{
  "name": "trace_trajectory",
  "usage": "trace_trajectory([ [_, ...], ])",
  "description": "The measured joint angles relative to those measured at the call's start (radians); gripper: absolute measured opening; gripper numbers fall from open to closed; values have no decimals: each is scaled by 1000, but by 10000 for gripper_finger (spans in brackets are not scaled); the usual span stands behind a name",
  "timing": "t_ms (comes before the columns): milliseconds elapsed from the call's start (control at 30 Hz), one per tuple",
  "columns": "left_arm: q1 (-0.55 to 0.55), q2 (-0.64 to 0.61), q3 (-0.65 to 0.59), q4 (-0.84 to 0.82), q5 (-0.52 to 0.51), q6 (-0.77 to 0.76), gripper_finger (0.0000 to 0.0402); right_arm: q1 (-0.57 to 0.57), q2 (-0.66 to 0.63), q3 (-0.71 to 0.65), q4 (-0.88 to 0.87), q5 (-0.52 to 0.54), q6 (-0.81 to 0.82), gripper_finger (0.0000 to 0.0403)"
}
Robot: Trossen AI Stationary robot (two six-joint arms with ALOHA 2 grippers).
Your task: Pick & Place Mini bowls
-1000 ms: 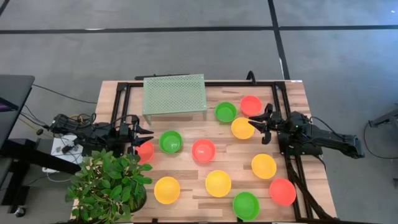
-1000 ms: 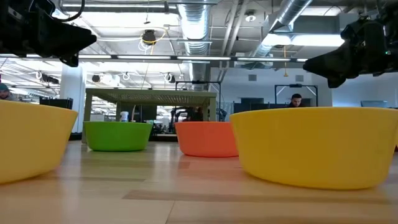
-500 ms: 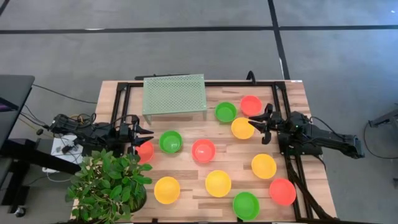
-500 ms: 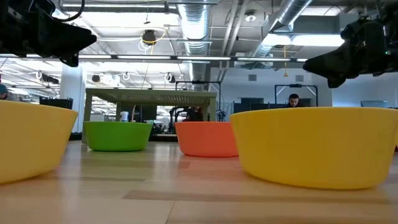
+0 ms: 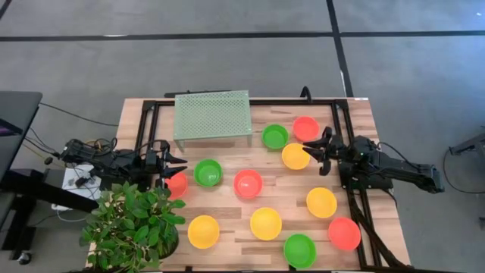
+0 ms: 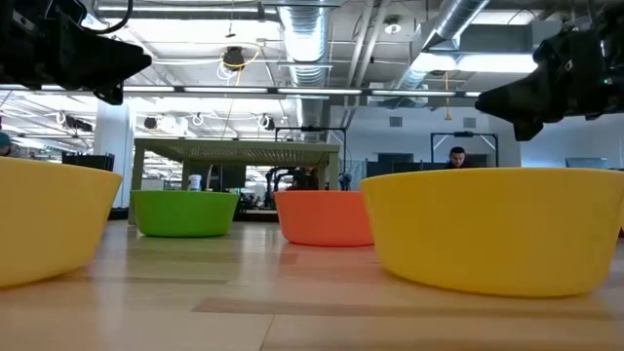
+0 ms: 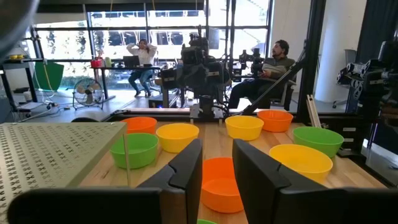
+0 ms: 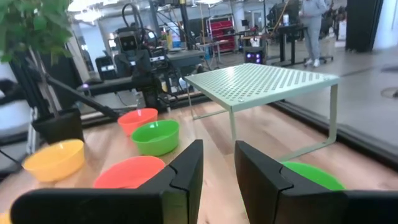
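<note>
Several mini bowls stand on their bases on the wooden table: green (image 5: pixel 275 136), red (image 5: pixel 306 128), yellow (image 5: pixel 295 156), green (image 5: pixel 208 172), red (image 5: pixel 248 183) and more toward the near edge. My left gripper (image 5: pixel 176 163) hovers open at the table's left side, just beyond a red bowl (image 5: pixel 176 184) and beside the green one. In the left wrist view an orange bowl (image 7: pixel 219 183) lies ahead between the open fingers (image 7: pixel 217 168). My right gripper (image 5: pixel 313 152) is open at the right side, next to the yellow bowl. Its wrist view (image 8: pixel 218 163) looks toward the rack.
A pale green mesh rack (image 5: pixel 213 115) stands on its legs near the far edge. A potted plant (image 5: pixel 132 224) fills the near left corner. Black frame rails (image 5: pixel 345 114) run along the table's sides. People sit in the room beyond (image 7: pixel 273 59).
</note>
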Motion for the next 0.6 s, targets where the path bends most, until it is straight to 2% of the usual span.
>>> trace_trajectory([
  [133,0,0,0,0,0,0,90,0,0,0,13,0,44,88],
  [467,0,0,0,0,0,0,90,0,0,0,141,0,33,88],
  [600,0,0,0,0,0,0,90,7,0,0,161,-1,87,88],
])
